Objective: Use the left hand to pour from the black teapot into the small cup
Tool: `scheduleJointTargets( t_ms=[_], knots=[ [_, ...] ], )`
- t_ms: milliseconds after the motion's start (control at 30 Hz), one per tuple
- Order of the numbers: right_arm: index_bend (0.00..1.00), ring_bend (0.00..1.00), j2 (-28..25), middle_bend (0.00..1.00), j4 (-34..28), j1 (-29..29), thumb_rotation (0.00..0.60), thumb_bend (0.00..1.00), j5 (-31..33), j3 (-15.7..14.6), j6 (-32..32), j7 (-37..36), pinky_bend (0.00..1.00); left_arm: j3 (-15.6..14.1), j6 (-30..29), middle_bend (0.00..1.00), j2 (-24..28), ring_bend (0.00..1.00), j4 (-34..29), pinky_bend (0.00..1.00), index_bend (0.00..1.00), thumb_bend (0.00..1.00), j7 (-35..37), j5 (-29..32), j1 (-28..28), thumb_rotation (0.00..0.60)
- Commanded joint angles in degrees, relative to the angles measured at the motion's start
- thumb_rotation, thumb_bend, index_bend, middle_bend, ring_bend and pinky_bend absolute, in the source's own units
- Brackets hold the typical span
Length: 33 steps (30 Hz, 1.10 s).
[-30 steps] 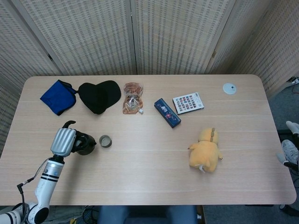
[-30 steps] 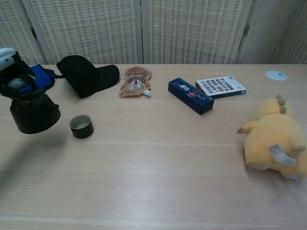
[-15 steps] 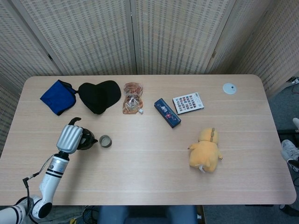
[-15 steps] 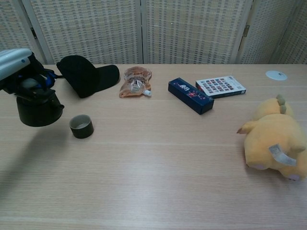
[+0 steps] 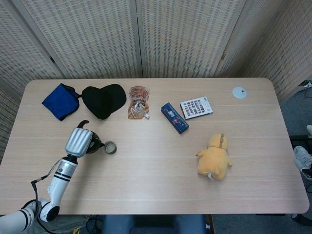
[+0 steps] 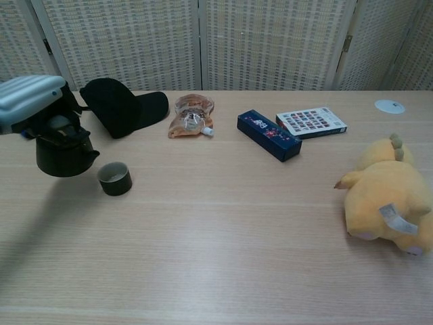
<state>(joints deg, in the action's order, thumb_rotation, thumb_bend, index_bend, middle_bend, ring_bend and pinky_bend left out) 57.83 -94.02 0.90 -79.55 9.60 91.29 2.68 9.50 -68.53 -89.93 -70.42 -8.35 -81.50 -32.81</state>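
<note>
- The left silver hand (image 5: pixel 79 141) grips the round black teapot (image 6: pixel 62 152), lifted off the wooden tabletop (image 5: pixel 156 161).
- Its spout sits beside the small dark cup (image 6: pixel 115 179).

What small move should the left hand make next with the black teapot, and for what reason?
Probably tip the black teapot gently toward the small cup. The left hand holds the pot lifted and roughly upright just beside the cup, its spout already near the rim, and no liquid shows pouring. A slight shift toward the cup first may help keep the stream inside.
</note>
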Motion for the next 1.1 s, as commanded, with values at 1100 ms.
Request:
scheduleJointTargets(
  t_ms=[1100],
  knots=[
    [0.16, 0.12, 0.25, 0.19, 0.64, -0.2, 0.6, 0.03, 0.47, 0.01, -0.31, -0.33, 0.14, -3.95, -6.17, 1.0, -5.91, 0.98, 11.6, 0.2, 1.0, 0.36, -6.71, -9.17, -2.87, 0.6]
  ],
)
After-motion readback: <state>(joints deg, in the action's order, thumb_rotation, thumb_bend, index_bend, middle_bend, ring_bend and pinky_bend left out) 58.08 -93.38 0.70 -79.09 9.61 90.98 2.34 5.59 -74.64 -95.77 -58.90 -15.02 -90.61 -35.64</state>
